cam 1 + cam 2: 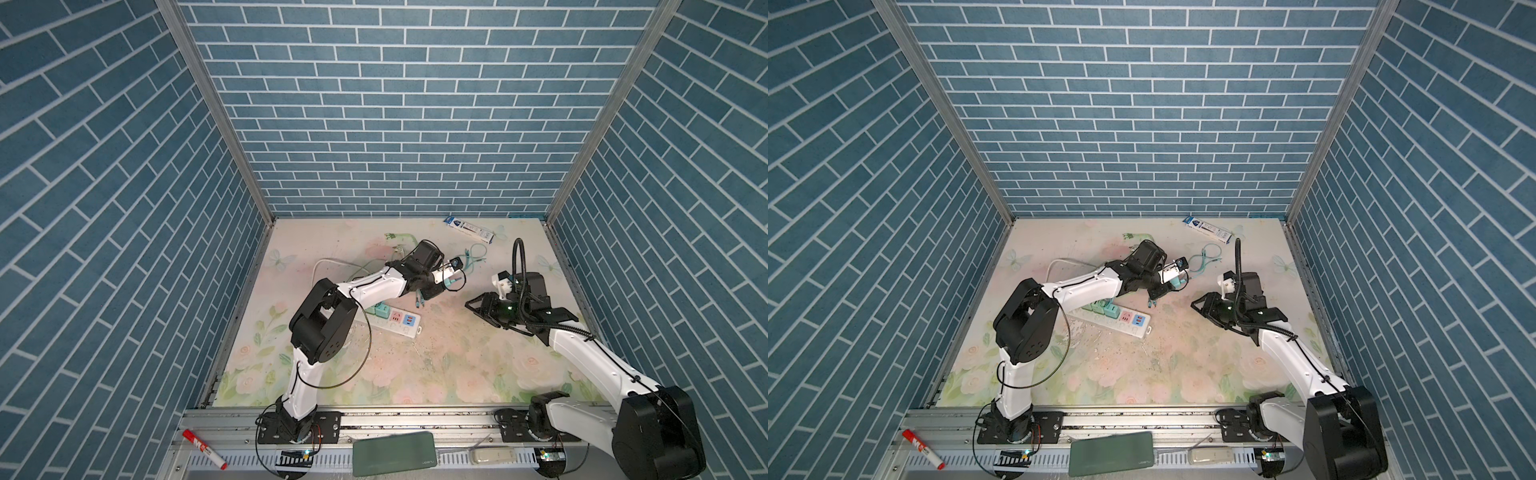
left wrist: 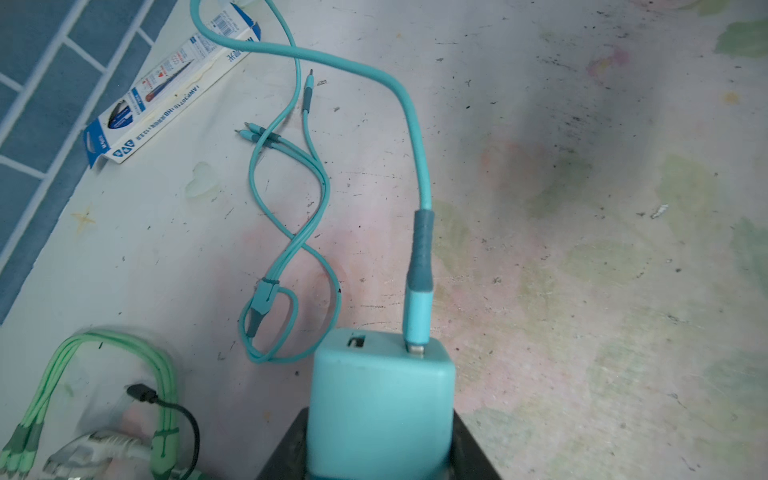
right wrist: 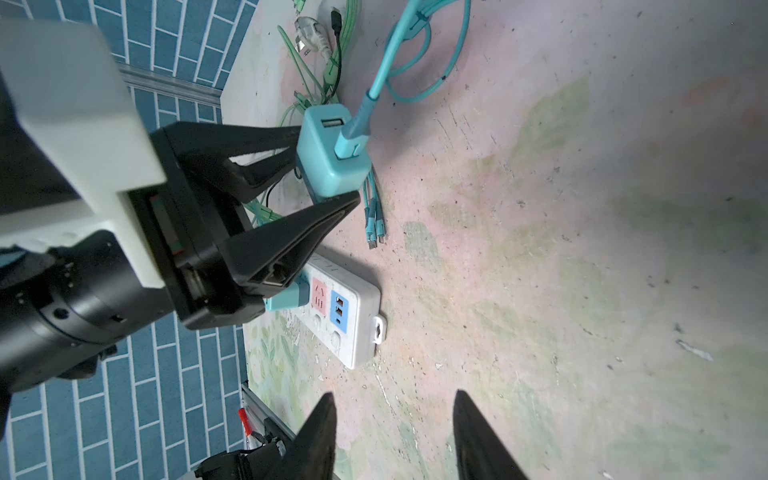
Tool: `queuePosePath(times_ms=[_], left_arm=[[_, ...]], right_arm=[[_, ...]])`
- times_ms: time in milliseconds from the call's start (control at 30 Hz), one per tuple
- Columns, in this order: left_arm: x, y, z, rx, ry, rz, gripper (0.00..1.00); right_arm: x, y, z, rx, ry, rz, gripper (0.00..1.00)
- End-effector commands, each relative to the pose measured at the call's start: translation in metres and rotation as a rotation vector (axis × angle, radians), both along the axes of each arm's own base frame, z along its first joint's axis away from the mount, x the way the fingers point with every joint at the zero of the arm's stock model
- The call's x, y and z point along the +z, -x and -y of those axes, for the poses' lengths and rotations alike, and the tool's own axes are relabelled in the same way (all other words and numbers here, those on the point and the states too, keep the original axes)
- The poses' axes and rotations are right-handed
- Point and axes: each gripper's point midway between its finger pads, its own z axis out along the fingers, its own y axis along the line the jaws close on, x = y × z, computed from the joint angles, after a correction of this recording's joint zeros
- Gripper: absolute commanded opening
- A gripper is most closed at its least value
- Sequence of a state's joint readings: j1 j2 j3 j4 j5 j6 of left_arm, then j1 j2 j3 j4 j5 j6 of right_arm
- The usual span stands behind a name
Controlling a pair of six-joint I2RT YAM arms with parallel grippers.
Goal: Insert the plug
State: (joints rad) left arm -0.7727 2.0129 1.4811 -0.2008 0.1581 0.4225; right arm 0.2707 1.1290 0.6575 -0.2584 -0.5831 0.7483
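**Charger gripped, not yet in the strip**

Left of centre in both top views, the white power strip (image 1: 392, 329) lies flat on the floral tabletop (image 1: 457, 374). A row of green and teal chargers (image 1: 1100, 308) already sits in its left-hand sockets. The pink socket (image 3: 320, 297) next to them looks free, and the blue USB panel (image 3: 338, 309) takes up the strip's right end.

Just above and to the right of the strip in the frame, the left end effector (image 3: 328, 170) is clamped on the teal charger (image 2: 380, 395), with one finger pressed to each of two opposite faces. The charger is held clear of the strip and does not touch it. A teal cable (image 2: 417, 166) is plugged into one of its USB ports and trails away across the tabletop toward the upper right. Its prongs are hidden, so which way they face cannot be told.

Further right, the right end effector (image 3: 392, 415) hangs over bare tabletop, fingers partly apart with nothing between them.

By my reading, the pick-up is done and the insertion itself is all still to come. The charger must be carried back over the strip, its prongs lined up with the pink socket, and then pressed home. The trailing cable may tug during that move.
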Motion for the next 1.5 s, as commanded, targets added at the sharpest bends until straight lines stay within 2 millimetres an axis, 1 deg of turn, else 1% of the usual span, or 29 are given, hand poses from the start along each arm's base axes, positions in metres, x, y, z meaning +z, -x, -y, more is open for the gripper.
queuePosePath(times_ms=[0, 100, 233, 433, 567, 733, 1067, 1267, 1467], left_arm=[[0.026, -0.002, 0.006, 0.122, 0.08, 0.052, 0.36], [0.032, 0.002, 0.003, 0.19, 0.126, 0.041, 0.33], [0.039, 0.011, 0.001, 0.222, 0.19, 0.053, 0.34], [0.042, 0.015, -0.005, 0.25, 0.163, 0.073, 0.35], [0.049, 0.014, -0.011, 0.298, 0.166, 0.096, 0.35], [0.058, 0.013, -0.017, 0.344, 0.18, 0.129, 0.35], [0.061, 0.022, -0.019, 0.368, 0.205, 0.155, 0.35], [0.062, 0.024, -0.016, 0.368, 0.21, 0.162, 0.35], [0.064, 0.028, -0.015, 0.348, 0.218, 0.158, 0.35]], right_arm=[[0.018, -0.006, -0.002, 0.049, 0.037, 0.056, 0.46], [0.03, -0.009, -0.003, 0.083, 0.061, 0.078, 0.45], [0.044, -0.01, -0.004, 0.119, 0.086, 0.103, 0.45], [0.036, -0.008, -0.016, 0.147, 0.091, 0.1, 0.45], [0.029, -0.007, -0.024, 0.156, 0.093, 0.091, 0.45], [0.027, -0.012, -0.029, 0.151, 0.107, 0.094, 0.45], [0.029, -0.032, -0.04, 0.116, 0.09, 0.118, 0.47], [0.037, -0.042, -0.045, 0.102, 0.064, 0.146, 0.48], [0.049, -0.051, -0.052, 0.128, 0.05, 0.175, 0.48]])
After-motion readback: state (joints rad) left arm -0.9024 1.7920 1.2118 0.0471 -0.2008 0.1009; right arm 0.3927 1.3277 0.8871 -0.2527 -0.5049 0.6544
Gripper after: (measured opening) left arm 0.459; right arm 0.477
